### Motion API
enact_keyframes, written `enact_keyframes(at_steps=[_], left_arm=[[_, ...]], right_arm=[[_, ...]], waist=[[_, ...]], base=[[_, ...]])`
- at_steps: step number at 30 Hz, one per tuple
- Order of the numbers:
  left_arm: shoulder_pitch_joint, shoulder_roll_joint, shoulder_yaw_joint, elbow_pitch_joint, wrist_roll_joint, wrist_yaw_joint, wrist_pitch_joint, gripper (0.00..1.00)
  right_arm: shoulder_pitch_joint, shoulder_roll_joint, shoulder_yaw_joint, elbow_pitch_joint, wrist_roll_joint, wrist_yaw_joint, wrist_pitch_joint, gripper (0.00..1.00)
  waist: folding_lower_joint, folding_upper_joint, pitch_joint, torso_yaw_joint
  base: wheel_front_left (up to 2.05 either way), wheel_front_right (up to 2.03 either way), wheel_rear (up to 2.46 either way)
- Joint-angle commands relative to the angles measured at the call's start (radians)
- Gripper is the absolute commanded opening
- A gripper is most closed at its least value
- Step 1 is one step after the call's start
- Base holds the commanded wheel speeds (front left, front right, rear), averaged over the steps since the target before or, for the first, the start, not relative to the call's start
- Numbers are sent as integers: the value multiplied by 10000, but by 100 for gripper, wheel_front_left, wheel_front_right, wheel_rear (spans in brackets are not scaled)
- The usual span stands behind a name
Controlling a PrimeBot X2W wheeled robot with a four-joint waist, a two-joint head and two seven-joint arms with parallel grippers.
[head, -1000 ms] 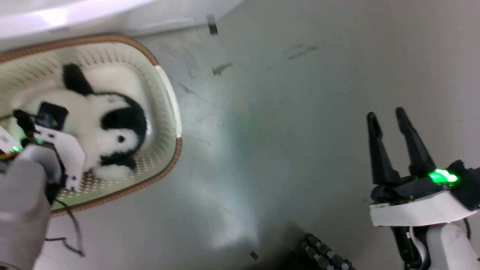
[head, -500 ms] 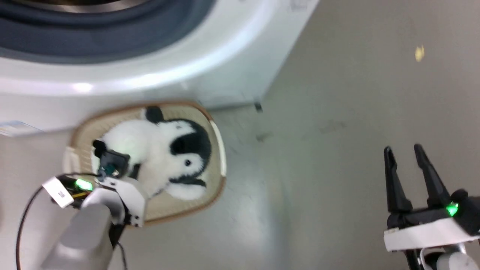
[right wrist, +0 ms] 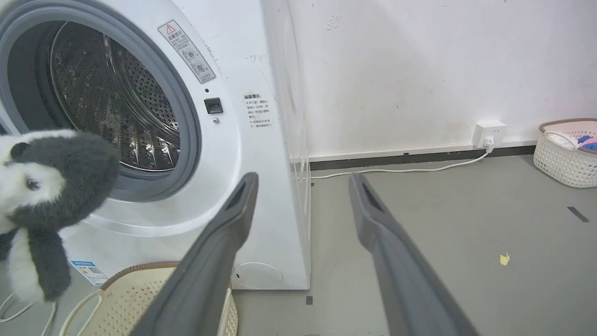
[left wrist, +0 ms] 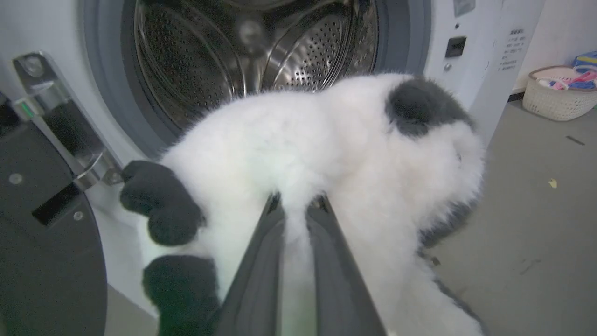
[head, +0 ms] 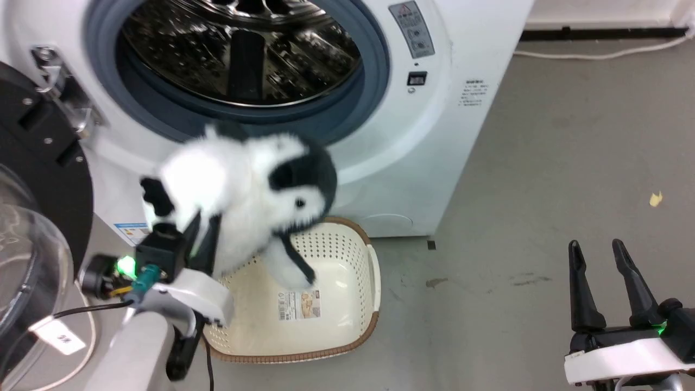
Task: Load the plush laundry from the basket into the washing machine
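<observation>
We find the fluffy white-and-black panda soft toy [head: 244, 190] held in the air in front of the open washer, above the basket and outside the drum. The left pincer [left wrist: 296, 204] pinches it: the left wrist view shows both dark fingers pressed close together into the white fur of its body. The head view shows that grip too.

The head view shows one black-and-white limb hanging over the cream perforated plastic basket [head: 347, 255], which stands on the grey floor [head: 516, 163] against the front of the large white front-loading washing machine [head: 461, 54]. A paper label [head: 298, 305] lies on the basket bottom. The left wrist view does not show this basket.

The perforated steel drum [head: 239, 49] is seen through the grey rubber door seal [head: 374, 60]. The black-rimmed clear round door [head: 32, 179] stands swung open at the left.

The right pincer [head: 595, 244] has its fingers spread, well apart from the toy, over the floor.

The right wrist view adds a second pale perforated basket [right wrist: 564, 158] by the wall, holding coloured items too small to identify, and a white wall socket [right wrist: 487, 128] with a cable.
</observation>
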Motion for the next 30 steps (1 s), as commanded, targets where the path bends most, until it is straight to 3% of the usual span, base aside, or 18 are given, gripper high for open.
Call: enact_keyframes(at_steps=[1,8,15,23,30], left_arm=[[86,-35,174,-425,104,75,-67,0],[-165,82,918,-1806,246,83,-67,0],[-1707,746,1211,-2052,290,-191,402,0],[-4690,1601,1264,-1430,307,-729,1983,0],[-7856,2347,1208,198,432,-1057,2957,0]], right_arm=[[109,-4,-23,21,37,-9,-42,100],[-41,-4,227,-135,228,-9,-42,100],[-673,-4,458,-320,518,-9,-42,100],[-1567,-4,680,-468,1146,-9,-42,100],[-2028,-4,980,-511,1681,-9,-42,100]], waist=[[3,-1,-99,58],[3,-1,488,-303],[3,-1,2014,-963],[3,-1,3937,-1912],[3,-1,5118,-2736]], base=[[0,0,0],[0,0,0],[0,0,0],[0,0,0],[0,0,0]])
